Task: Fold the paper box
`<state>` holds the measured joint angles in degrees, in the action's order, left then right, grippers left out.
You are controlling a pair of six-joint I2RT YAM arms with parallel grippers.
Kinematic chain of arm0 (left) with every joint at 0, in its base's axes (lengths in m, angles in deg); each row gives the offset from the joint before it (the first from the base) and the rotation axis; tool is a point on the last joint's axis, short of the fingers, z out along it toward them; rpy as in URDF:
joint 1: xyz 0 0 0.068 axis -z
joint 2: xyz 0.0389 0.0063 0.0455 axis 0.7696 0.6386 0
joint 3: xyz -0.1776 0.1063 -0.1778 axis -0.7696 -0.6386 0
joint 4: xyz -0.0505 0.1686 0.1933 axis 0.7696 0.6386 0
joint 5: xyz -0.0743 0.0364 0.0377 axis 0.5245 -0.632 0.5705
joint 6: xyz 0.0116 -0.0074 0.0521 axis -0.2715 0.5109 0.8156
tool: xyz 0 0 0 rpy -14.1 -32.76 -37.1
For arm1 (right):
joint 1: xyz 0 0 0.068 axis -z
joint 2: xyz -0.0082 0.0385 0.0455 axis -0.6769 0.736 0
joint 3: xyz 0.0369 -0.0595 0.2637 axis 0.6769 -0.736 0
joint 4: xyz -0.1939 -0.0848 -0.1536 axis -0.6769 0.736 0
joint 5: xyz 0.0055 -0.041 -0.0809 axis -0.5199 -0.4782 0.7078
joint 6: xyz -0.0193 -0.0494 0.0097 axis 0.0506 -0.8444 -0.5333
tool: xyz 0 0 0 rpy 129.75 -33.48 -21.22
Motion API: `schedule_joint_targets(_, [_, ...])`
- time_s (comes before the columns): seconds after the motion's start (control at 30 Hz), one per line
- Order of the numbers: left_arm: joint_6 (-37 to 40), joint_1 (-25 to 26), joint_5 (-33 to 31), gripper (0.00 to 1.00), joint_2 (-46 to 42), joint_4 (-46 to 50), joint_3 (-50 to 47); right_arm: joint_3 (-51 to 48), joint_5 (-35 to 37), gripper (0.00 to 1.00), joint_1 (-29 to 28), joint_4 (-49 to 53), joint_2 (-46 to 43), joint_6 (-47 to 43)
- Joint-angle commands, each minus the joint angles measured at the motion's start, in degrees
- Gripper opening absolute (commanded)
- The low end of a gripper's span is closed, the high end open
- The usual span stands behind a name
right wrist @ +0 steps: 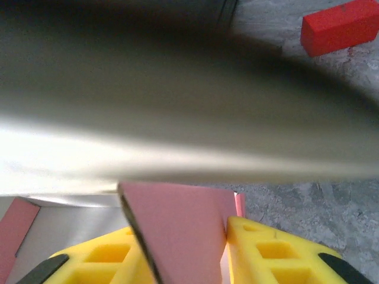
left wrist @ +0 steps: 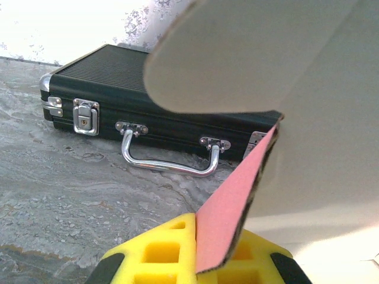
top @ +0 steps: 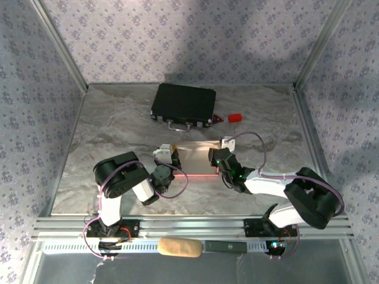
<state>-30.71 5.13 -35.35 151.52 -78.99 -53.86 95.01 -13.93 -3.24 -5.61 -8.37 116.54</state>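
Observation:
The paper box lies mid-table between both grippers, a pale panel with pink edges. My left gripper is at its left end. In the left wrist view the left gripper is shut, its yellow fingers pinching a pink flap, and the box's pale inside rises over it. My right gripper is at the box's right end. In the right wrist view the right gripper has its yellow fingers apart, a pink flap standing loose between them, its right edge against the right finger.
A black hard case with metal latches and a handle lies behind the box. A small red block sits just right of the case, also at the top right of the right wrist view. Metal frame walls bound the table.

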Motion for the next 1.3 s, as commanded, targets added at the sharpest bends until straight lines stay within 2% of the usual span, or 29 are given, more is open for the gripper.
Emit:
schedule_joint_targets(0.0, [-1.63,1.91,1.98,0.00,3.21,6.97,-0.68,1.22,-3.25,0.39,-0.20,5.67,-2.29,2.65])
schedule_joint_targets(0.27, [-1.50,3.18,-1.04,0.00,4.18,6.97,-0.32,0.89,-5.96,0.53,-0.05,14.49,-12.44,7.08])
schedule_joint_targets(0.5, [-1.07,3.49,-2.21,0.00,4.61,6.97,0.39,-0.05,-9.65,0.56,-1.49,22.04,-20.44,16.19])
schedule_joint_targets(0.67, [-0.33,3.54,-2.28,0.00,4.19,7.93,1.14,1.67,-7.23,0.56,-3.78,29.67,-27.57,26.55])
schedule_joint_targets(0.8, [-0.39,3.54,-2.60,0.00,4.32,8.38,1.23,8.53,-2.12,0.61,-4.33,40.72,-30.93,34.30])
schedule_joint_targets(0.87, [-0.49,3.53,-2.69,0.00,4.54,8.38,1.18,13.52,-0.46,0.60,-2.95,45.59,-30.33,32.41])
schedule_joint_targets(0.93, [-0.50,3.53,-2.73,0.00,4.81,8.38,1.29,17.58,-1.96,0.64,0.56,46.34,-28.62,24.55])
schedule_joint_targets(0.97, [-0.57,3.53,-2.74,0.00,4.87,8.36,1.25,19.45,-6.46,0.69,3.91,46.37,-27.17,20.21])
schedule_joint_targets(1.03, [-0.58,3.56,-2.63,0.00,4.69,8.21,1.13,25.86,-17.44,0.70,14.66,52.33,-21.89,15.66])
schedule_joint_targets(1.13, [-0.58,3.53,-2.64,0.00,4.54,8.11,0.99,31.75,-30.13,0.71,25.41,54.37,-14.79,7.76])
schedule_joint_targets(1.27, [-0.67,3.57,-2.74,0.00,4.54,7.84,1.05,37.15,-40.60,0.71,32.07,53.83,-3.78,3.90])
